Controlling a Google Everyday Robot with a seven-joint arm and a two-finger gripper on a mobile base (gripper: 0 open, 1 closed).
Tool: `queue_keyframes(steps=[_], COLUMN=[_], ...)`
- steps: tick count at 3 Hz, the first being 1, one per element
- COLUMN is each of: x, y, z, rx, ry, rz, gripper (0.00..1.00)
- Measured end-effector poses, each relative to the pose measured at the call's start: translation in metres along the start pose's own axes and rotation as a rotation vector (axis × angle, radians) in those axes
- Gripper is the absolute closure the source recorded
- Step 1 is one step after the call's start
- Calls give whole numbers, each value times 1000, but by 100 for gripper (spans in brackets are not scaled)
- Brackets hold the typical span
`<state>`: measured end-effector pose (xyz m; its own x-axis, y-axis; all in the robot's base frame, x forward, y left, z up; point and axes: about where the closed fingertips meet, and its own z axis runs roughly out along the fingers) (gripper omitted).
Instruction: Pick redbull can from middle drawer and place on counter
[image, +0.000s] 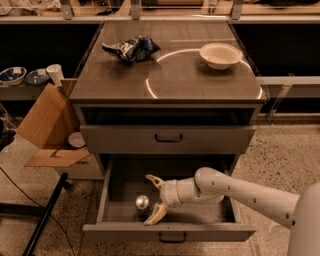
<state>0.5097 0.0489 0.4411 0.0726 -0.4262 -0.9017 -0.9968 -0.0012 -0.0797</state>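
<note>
The redbull can (142, 204) stands upright on the grey floor of the open middle drawer (220, 215), left of centre, its silver top showing. My gripper (154, 198) reaches into the drawer from the right on a white arm. Its two pale fingers are spread apart, one behind the can and one in front, with the can just at their left tips. The can still stands on the drawer floor. The counter (115, 80) above is grey-brown with a pale ring line.
A white bowl (220, 54) sits at the counter's back right and a dark blue foil snack bag (131, 48) at its back left. The drawer above (168, 138) is shut. A cardboard box (47, 125) and a black stand leg (45, 215) are on the floor at left.
</note>
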Motion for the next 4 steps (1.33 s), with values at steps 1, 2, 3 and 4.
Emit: queue_keyframes(steps=[1, 2, 3, 4], x=[5, 7, 8, 5], y=[9, 12, 12, 7], z=[11, 15, 16, 9], rx=[-26, -43, -41, -19], ry=[-29, -56, -85, -106], rz=[43, 73, 98, 111], gripper=[0, 15, 39, 63])
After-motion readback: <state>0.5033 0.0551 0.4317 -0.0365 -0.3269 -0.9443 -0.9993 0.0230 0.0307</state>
